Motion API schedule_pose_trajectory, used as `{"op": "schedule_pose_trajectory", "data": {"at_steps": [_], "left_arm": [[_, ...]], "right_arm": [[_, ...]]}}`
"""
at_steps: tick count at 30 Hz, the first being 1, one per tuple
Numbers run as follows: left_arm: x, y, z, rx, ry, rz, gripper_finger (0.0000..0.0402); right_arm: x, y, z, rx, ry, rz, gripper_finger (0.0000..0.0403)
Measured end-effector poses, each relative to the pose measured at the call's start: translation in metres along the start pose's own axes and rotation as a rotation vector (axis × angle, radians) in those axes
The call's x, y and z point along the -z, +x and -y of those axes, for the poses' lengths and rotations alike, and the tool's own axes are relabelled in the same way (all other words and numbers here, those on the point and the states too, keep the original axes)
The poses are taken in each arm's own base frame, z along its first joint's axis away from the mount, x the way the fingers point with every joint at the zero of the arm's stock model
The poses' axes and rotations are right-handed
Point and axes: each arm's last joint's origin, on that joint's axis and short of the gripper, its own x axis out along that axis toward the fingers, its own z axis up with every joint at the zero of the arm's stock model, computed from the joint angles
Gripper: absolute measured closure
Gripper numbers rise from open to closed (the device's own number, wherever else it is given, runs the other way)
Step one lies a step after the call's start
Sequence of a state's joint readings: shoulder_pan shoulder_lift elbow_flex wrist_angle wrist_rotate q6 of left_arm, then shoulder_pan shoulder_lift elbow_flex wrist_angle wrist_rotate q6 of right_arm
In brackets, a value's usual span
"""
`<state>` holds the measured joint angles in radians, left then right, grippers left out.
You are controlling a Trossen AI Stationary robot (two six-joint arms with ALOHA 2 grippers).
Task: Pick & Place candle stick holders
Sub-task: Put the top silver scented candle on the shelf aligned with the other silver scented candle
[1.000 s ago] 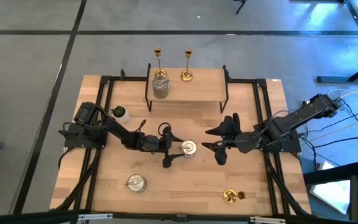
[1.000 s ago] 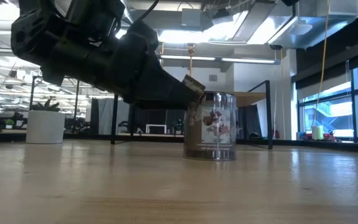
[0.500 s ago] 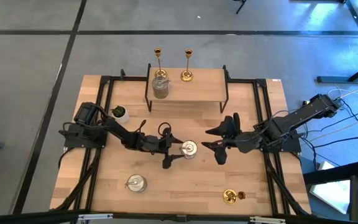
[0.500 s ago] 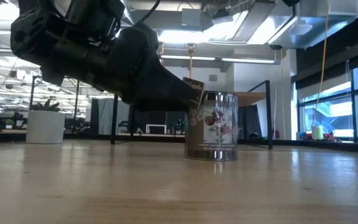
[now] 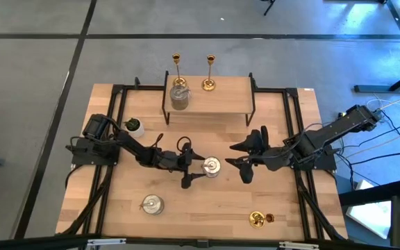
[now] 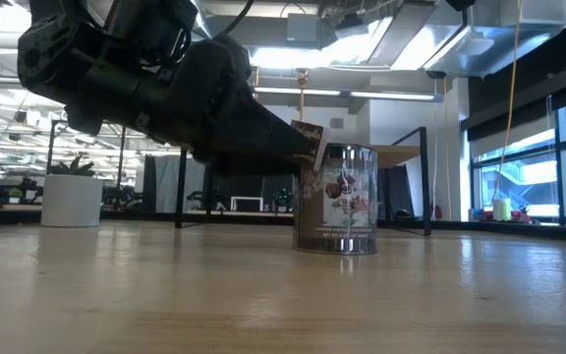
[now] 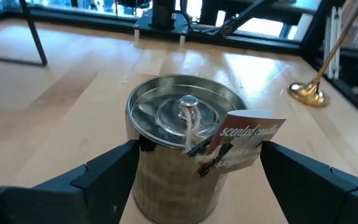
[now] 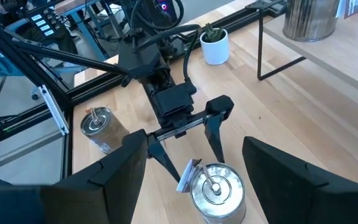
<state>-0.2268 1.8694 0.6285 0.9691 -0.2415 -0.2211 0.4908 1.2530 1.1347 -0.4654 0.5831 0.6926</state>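
Note:
A squat silvery holder (image 5: 211, 166) with a lid and a paper tag stands upright on its base at the table's middle. My left gripper (image 5: 189, 167) is open and lies low and nearly level, one finger on each side of the holder (image 7: 182, 155). My right gripper (image 5: 238, 163) hangs open above the table, just right of the holder. Another silvery holder (image 5: 152, 204) stands near the front left. A gold holder (image 5: 257, 219) lies near the front right. On the back shelf (image 5: 221, 101) stand a silvery holder (image 5: 179, 97) and two gold ones (image 5: 177, 69) (image 5: 209, 75). My left gripper's fingers flank the silvery holder's side wall (image 7: 143, 168), coming level from the table's left. One finger (image 7: 114, 168) shows right against the wall, the other (image 7: 303, 177) stands apart beyond the tag. Whether any finger touches, I cannot tell.
A small white pot with a green plant (image 5: 135, 126) stands at the left, behind my left arm. The black-framed wooden shelf fills the back centre. Black rails (image 5: 289, 118) run along the table's sides. Bare wood lies between the middle holder and the front edge.

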Motion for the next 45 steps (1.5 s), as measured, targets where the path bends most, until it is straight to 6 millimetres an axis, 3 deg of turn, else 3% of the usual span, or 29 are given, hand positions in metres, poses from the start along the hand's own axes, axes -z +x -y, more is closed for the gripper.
{"op": "schedule_pose_trajectory", "data": {"at_steps": [4,12,20,25,32,40,45], "left_arm": [[0.002,0.0,0.001,0.029,-0.05,-0.023,0.0068],[0.018,-0.002,-0.004,-0.006,0.014,-0.192,0.005],[0.006,0.006,-0.002,0.009,0.034,-0.155,0.0019],[-0.002,0.017,-0.004,-0.002,0.096,-0.158,0.0015],[0.009,0.046,-0.006,0.011,0.129,-0.184,0.0015],[-0.008,0.072,0.004,0.025,0.21,-0.111,0.0015],[-0.007,0.086,0.004,0.037,0.205,-0.102,0.0015]], "right_arm": [[0.0,0.0,0.0,0.002,-0.003,-0.002,0.0133],[0.0,0.0,0.0,0.004,-0.006,-0.004,0.0133],[0.0,0.0,0.0,0.004,-0.006,-0.004,0.0133],[0.0,0.0,0.0,0.006,-0.005,-0.002,0.0133],[0.0,0.0,0.001,0.011,-0.005,0.0,0.0133],[0.002,-0.001,0.001,0.015,-0.013,-0.007,0.0133],[0.002,-0.001,0.001,0.026,-0.017,-0.005,0.0133]]}}
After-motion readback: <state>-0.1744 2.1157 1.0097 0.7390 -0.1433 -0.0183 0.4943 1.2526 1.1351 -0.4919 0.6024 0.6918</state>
